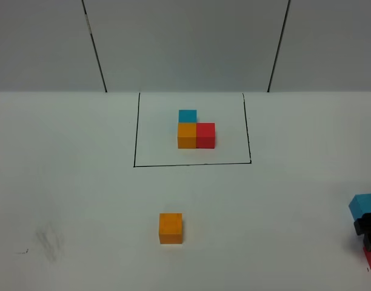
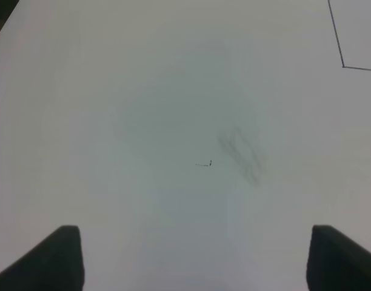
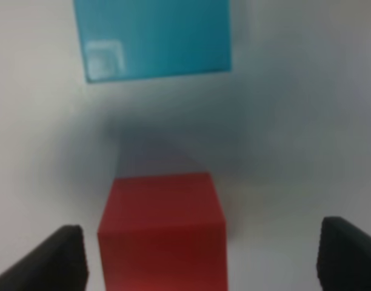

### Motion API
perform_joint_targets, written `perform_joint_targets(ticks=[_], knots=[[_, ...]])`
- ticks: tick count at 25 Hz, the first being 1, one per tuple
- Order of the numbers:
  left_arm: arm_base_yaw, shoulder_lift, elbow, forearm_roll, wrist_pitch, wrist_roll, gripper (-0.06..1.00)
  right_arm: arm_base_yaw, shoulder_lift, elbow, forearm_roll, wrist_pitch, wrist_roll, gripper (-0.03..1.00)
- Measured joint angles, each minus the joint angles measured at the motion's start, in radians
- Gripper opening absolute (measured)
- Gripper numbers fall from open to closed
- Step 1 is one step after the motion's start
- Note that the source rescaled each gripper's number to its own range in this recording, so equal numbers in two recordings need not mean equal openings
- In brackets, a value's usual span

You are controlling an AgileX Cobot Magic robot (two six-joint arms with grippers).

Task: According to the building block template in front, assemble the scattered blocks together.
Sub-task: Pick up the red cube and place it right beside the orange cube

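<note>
Red cube [image 3: 163, 230] beneath parted right end effector [image 3: 202, 245]

We see a white table [image 1: 70, 182] before a grey wall [image 1: 185, 42] with two dark slanted seams [image 1: 95, 48]; the light is even.

Close, slightly blurred look down from your right wrist. Your right gripper [image 3: 208, 260] has its two dark fingertips [image 3: 64, 257] spread wide over a white tabletop [image 3: 307, 121]. A red cube [image 3: 162, 230] sits between them, nearer one fingertip, with a sliver of table showing on either side. Beyond it, apart from it, lies a light blue cube [image 3: 155, 36], partly cut off at the frame edge.
</note>
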Motion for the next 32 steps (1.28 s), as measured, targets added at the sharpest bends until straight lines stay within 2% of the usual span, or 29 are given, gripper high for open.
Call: perform_joint_targets(ticks=[5,9,13,16,21,25,28,32], knots=[[0.0,0.0,0.0,0.0,0.0,0.0,0.63,0.0,0.009,0.042,0.001,-0.054,0.012,0.61],[0.0,0.0,0.0,0.0,0.0,0.0,0.63,0.0,0.009,0.082,0.003,-0.103,0.017,0.51],[0.0,0.0,0.0,0.0,0.0,0.0,0.63,0.0,0.013,0.093,0.018,-0.125,0.016,0.32],[0.0,0.0,0.0,0.0,0.0,0.0,0.63,0.0,0.022,0.094,0.024,-0.152,0.002,0.02],[0.0,0.0,0.0,0.0,0.0,0.001,0.63,0.0,0.024,0.089,0.026,-0.155,-0.031,0.01],[0.0,0.0,0.0,0.0,0.0,0.003,0.63,0.04,0.005,0.049,0.026,-0.014,-0.102,0.01],[0.0,0.0,0.0,0.0,0.0,0.003,0.63,0.123,-0.043,-0.014,0.038,0.116,-0.168,0.01],[0.0,0.0,0.0,0.0,0.0,0.003,0.63,0.289,-0.084,-0.121,0.036,0.156,-0.287,0.01]])
